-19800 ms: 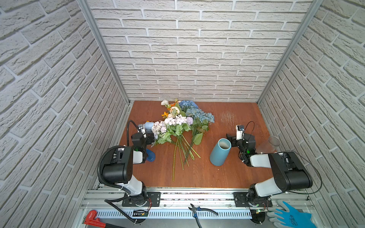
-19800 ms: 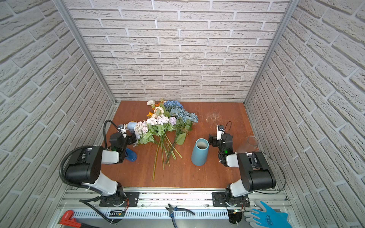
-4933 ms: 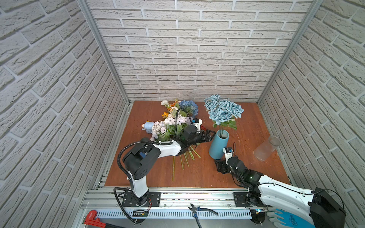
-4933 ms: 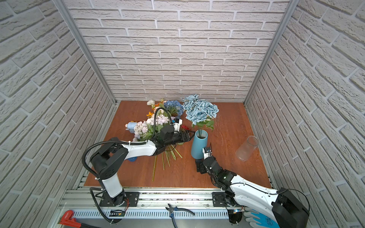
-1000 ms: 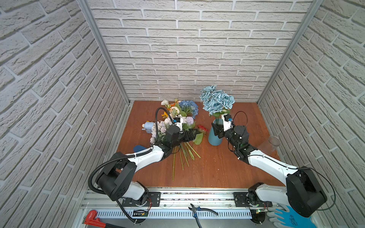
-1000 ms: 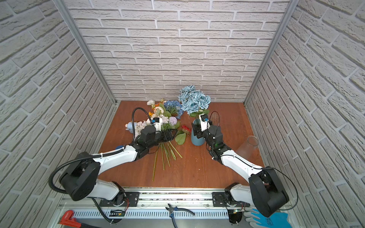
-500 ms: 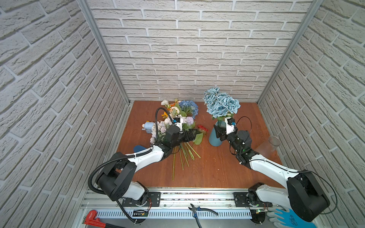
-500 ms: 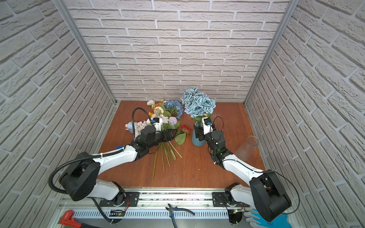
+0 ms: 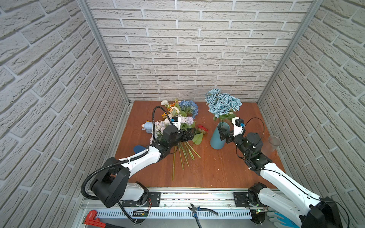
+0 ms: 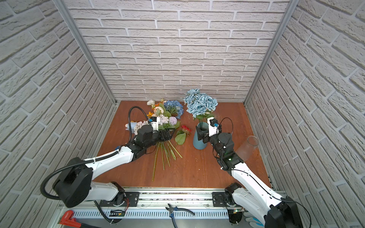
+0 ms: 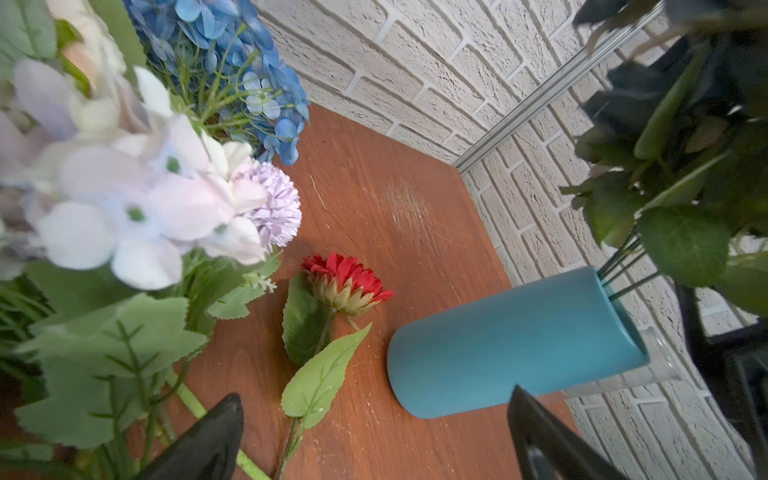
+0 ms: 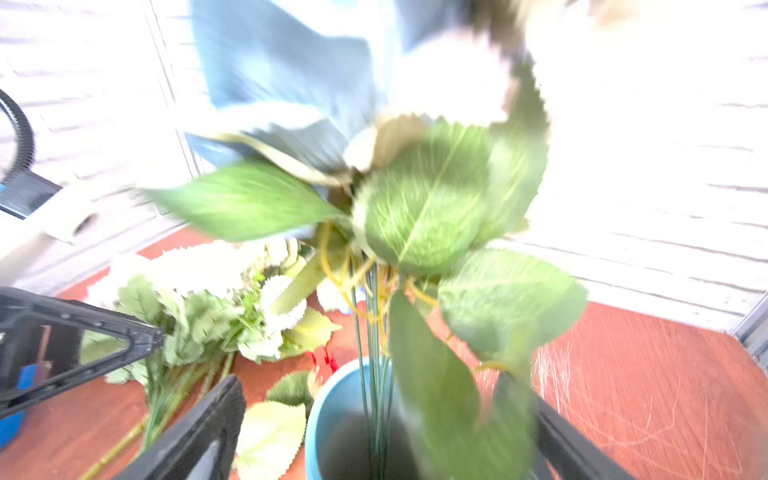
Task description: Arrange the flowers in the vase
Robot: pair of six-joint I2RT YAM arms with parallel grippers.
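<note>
The right end effector [image 10: 201,136] gapes around the vase [image 11: 511,345], rose leaves [image 12: 424,208] between; left end effector [image 11: 374,395] open above red daisy [image 11: 345,282].

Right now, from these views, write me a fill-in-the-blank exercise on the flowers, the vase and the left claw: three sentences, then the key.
1. The tall teal ceramic vase stands ____ and holds the bunch of dusty-blue fabric roses.
2. Between that vase and the heap of mixed flowers lies a single ____ daisy-like bloom.
3. The left claw hangs over the brown wooden table with its jaws ____.
Missing words: upright, red, open.
</note>
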